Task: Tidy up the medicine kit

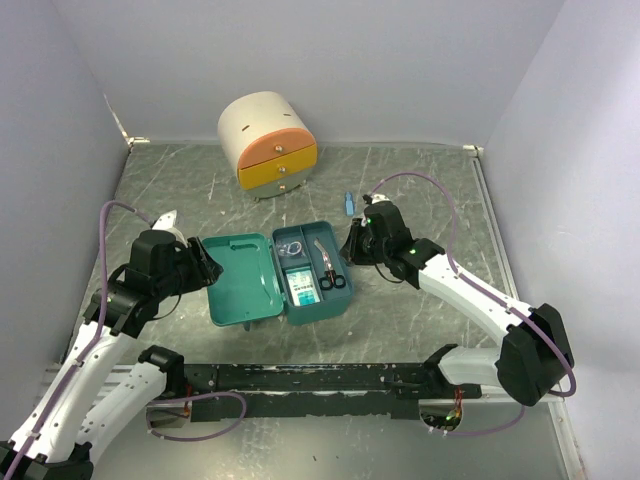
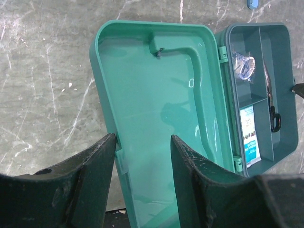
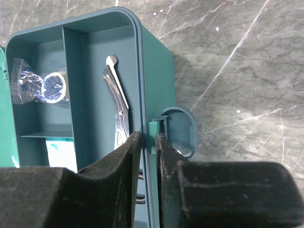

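Medicine kit [image 1: 277, 275] lies open in the middle of the table [image 1: 420, 190], its lid [image 2: 156, 104] thrown flat to the left and its tray to the right. The scissors [image 3: 118, 111], a clear-wrapped roll [image 3: 40, 85] and a printed packet [image 1: 303, 285] each sit in a compartment. I judge the filling done and the closing in hand.

My right pincer [image 3: 148, 137] is clamped on the tray's front wall, right at the latch [image 3: 179, 130]. One finger is inside the box and one outside, pinning the base down. My left pincer [image 2: 142, 142] stands apart and grips nothing. The lid's outer rim runs up between my fingers, just touching the one on the table side, while the other hangs over the lid's glossy inside.

Next, I reckon, I must close the left pincer on that rim, lift it, and swing the lid over on its hinges [image 2: 221, 52] toward the tray. That calls for the right pincer to let go and clear the front wall before the lid comes down, or it will be caught beneath. The latch then needs pressing home.
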`<move>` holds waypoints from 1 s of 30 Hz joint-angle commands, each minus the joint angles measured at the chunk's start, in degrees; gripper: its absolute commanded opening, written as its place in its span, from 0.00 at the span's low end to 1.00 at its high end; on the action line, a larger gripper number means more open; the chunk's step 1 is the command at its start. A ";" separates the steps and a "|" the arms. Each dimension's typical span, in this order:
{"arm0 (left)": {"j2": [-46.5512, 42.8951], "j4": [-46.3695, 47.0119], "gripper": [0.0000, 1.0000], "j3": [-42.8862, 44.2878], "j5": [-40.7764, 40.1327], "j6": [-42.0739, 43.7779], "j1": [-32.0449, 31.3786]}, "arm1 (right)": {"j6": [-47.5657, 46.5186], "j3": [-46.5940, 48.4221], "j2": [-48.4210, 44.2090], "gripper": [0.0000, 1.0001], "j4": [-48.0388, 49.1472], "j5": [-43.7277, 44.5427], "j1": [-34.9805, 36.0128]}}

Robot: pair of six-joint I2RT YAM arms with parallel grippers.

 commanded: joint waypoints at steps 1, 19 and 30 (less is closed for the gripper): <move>0.17 2.56 0.58 2.70 7.79 -2.32 -0.72 | 1.78 -0.04 0.89 0.20 -0.54 -6.44 1.47; 1.38 5.60 0.60 5.45 18.26 -3.13 -0.72 | 3.51 1.14 -1.69 0.26 -1.10 -9.63 2.89; 7.03 14.56 0.62 8.82 28.36 -4.22 -0.72 | 4.04 -0.12 -1.98 0.27 -0.29 -8.75 2.88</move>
